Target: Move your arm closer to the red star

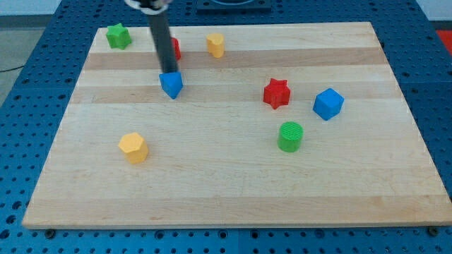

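The red star lies right of the board's middle. My tip is far to its left, at the upper edge of a blue wedge-shaped block, touching or nearly touching it. The rod hides most of a red block behind it near the view's top. A blue cube sits just right of the red star, and a green cylinder sits just below it.
A green star is at the top left corner of the wooden board. A yellow block sits at the top middle. A yellow hexagonal block sits at the lower left.
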You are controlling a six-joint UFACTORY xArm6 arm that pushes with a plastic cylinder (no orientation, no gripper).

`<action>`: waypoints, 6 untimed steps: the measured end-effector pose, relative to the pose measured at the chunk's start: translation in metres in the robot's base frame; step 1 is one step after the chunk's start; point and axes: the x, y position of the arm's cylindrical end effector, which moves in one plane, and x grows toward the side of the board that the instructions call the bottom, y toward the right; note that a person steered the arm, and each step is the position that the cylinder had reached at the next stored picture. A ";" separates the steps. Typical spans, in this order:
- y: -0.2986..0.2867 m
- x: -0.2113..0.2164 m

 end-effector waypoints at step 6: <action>0.181 0.086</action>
